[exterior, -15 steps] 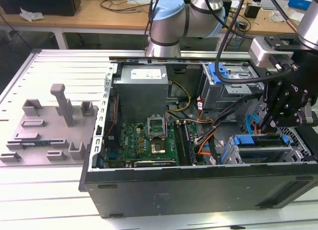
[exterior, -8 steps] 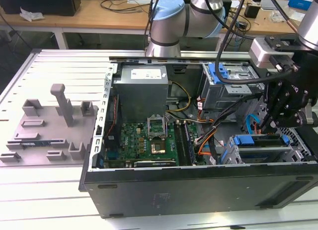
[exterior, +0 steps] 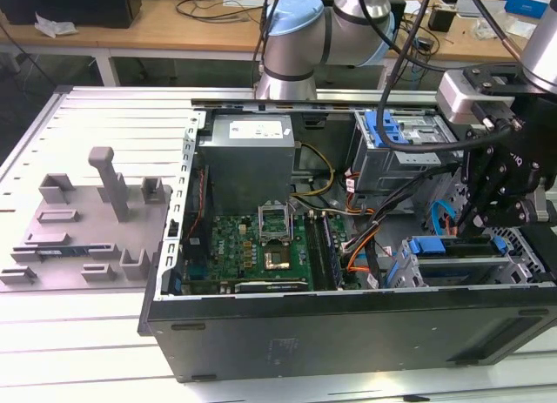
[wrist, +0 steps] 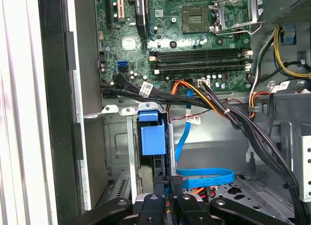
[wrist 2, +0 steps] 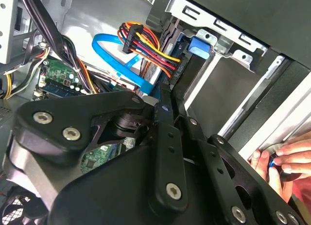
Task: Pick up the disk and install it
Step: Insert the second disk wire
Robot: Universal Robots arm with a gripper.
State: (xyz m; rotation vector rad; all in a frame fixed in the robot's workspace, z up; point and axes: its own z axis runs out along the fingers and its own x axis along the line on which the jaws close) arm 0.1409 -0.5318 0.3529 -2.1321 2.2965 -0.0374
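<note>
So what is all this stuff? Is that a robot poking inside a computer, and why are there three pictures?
Yes! That is a grey robot arm reaching into an open computer case that lies on a white table. One picture comes from a camera off the arm. The other two come from cameras riding near the arm's wrist, so they look inside close up. The black gripper is the robot's hand. It hangs right by the disk, a silver box in a blue frame sitting in its bay. I cannot tell if it is gripping it. The green board is the computer's main board. A person's hand also shows in the second wrist view.
</note>
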